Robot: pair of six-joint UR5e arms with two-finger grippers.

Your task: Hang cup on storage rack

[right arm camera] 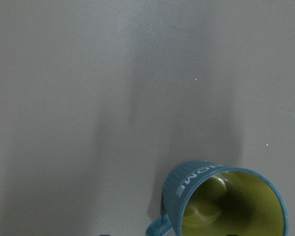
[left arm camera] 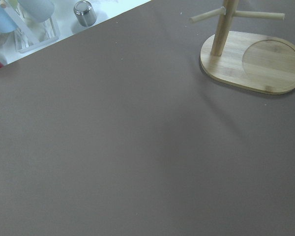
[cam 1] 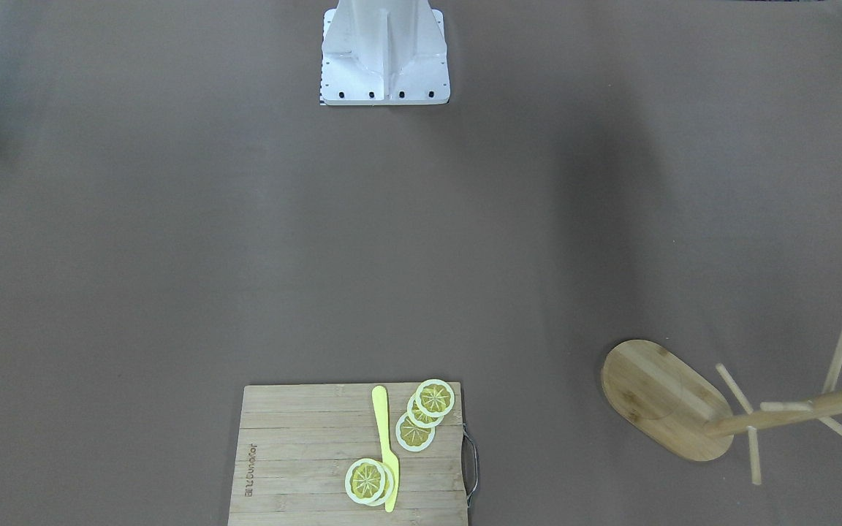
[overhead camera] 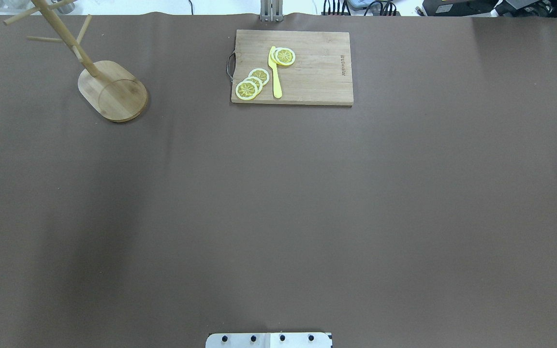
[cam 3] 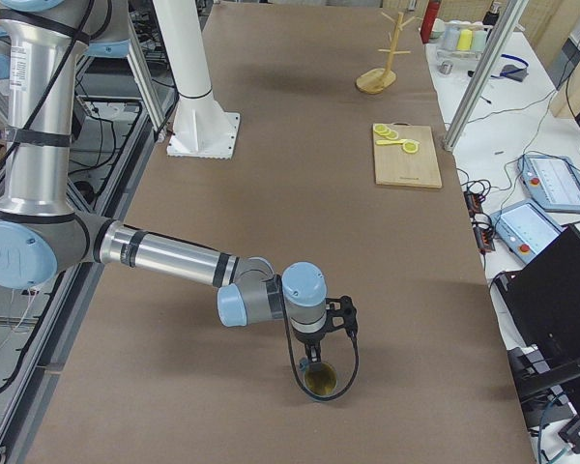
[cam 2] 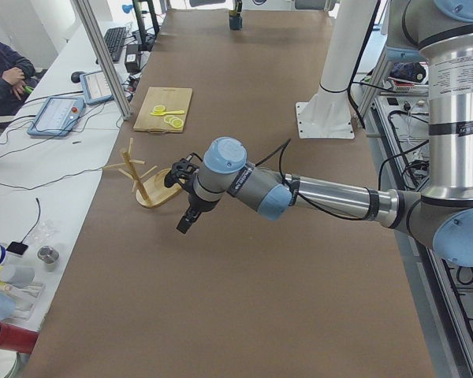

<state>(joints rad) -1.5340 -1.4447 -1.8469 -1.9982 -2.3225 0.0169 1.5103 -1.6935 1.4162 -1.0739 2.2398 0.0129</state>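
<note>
Just beneath the right jaws stands the cup (right arm camera: 223,199), upright; the jaws are apart.

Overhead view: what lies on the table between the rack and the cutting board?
Nothing. In the overhead view the brown table between the rack and the cutting board is bare.

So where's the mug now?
In the exterior right view the mug stands upright at the robot's right end of the table, beside the right gripper, far from the cutting board and rack.
</note>
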